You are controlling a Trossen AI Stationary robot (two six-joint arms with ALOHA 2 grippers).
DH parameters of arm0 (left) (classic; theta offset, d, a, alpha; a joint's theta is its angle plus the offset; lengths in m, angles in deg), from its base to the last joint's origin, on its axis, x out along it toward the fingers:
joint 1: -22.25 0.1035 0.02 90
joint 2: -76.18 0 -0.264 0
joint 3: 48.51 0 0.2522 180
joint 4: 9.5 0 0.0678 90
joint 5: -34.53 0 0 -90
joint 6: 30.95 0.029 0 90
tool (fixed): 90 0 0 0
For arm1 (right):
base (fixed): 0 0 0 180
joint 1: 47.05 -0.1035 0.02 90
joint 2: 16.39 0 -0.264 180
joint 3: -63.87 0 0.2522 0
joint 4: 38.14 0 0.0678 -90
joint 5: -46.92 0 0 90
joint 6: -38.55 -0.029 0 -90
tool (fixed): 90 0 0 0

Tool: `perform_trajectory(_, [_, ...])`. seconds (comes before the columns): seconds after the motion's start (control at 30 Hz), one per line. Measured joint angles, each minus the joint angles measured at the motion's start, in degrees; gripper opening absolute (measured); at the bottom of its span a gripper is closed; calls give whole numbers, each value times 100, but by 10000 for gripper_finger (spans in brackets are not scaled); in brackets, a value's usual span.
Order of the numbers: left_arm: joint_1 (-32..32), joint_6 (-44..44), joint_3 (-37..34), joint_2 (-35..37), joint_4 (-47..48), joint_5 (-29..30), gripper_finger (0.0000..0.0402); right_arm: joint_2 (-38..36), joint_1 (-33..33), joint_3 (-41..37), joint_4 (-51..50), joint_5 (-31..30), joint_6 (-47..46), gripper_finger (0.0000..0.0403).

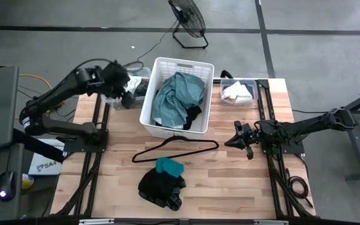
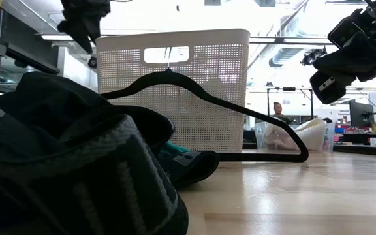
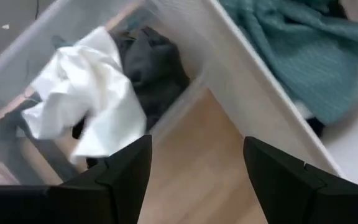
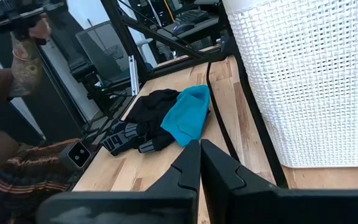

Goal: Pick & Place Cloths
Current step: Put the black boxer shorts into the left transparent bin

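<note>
The left gripper [image 3: 194, 180] moves with its fingers apart and empty above a clear bin [image 1: 134, 90] holding a white cloth [image 3: 92, 102] and a grey cloth [image 3: 151, 68]. Beside it, the white basket [image 1: 152, 94] already holds a teal-green cloth [image 1: 177, 97]. The right gripper [image 1: 237, 139], fingers together, waits by the right table [image 1: 230, 181] edge; black and bright teal cloths [image 1: 164, 181] lie near the front.

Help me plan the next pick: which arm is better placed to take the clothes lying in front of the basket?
Probably the right. Its gripper, shut and empty, hangs beside the hanger, facing the black and teal clothes. The left gripper is open over the small bin behind, left of the basket.
</note>
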Motion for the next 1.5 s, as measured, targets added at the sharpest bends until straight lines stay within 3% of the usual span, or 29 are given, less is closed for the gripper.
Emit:
perform_trajectory(0.47, [-3021,-1288,-99,254,66,369,245,0,0,1,-1,4,0,3])
perform_trajectory(0.7, [-4247,-1933,-952,244,-662,622,245,1,0,0,-1,3,0,3])
perform_trajectory(0.93, [-5101,-2583,-2065,224,-2153,572,245,1,1,1,-1,3,0,3])
perform_trajectory(1.2, [-6090,-1859,-3113,224,-3588,116,245,0,0,-1,-1,5,0,3])
perform_trajectory(1.5, [-6892,-554,-3972,57,-5336,307,245,0,-1,1,1,1,0,3])
